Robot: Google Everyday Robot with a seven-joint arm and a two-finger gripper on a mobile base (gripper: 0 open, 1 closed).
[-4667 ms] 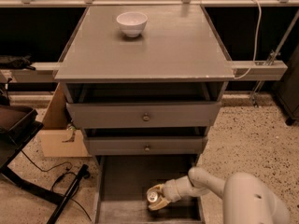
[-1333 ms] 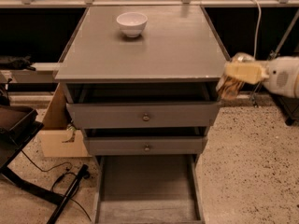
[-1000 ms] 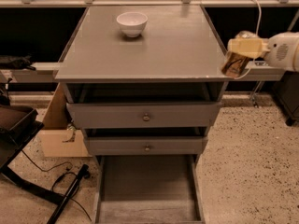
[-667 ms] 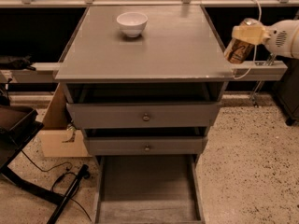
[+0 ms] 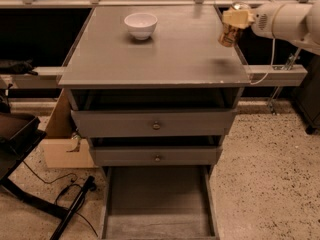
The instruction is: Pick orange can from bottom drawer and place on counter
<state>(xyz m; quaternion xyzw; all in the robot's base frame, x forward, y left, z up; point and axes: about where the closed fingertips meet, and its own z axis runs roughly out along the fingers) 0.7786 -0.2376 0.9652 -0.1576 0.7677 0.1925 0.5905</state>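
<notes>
Bowl (image 5: pixel 140 25) sits on the counter (image 5: pixel 165 54), far-left part. Over the counter's far-right edge hangs the gripper (image 5: pixel 236 20), the orange can (image 5: pixel 229 34) clasped in it. Below the counter's front: two knobbed drawers (image 5: pixel 155 125), then the bottom drawer (image 5: pixel 157 204), pulled out.

Place is looking like a lab or workshop bay. Speckled hard floor (image 5: pixel 260 154) is showing, black cables (image 5: pixel 65 196) trailing across it. Cardboard box (image 5: pixel 62 146) is sitting beside a plain grey drawer cabinet (image 5: pixel 155 126), metal rails (image 5: pixel 150 3) running behind. Gripper (image 5: pixel 235 19) is hanging over the counter (image 5: pixel 160 54) at its far right edge, clamping an orange can (image 5: pixel 229 34).
</notes>
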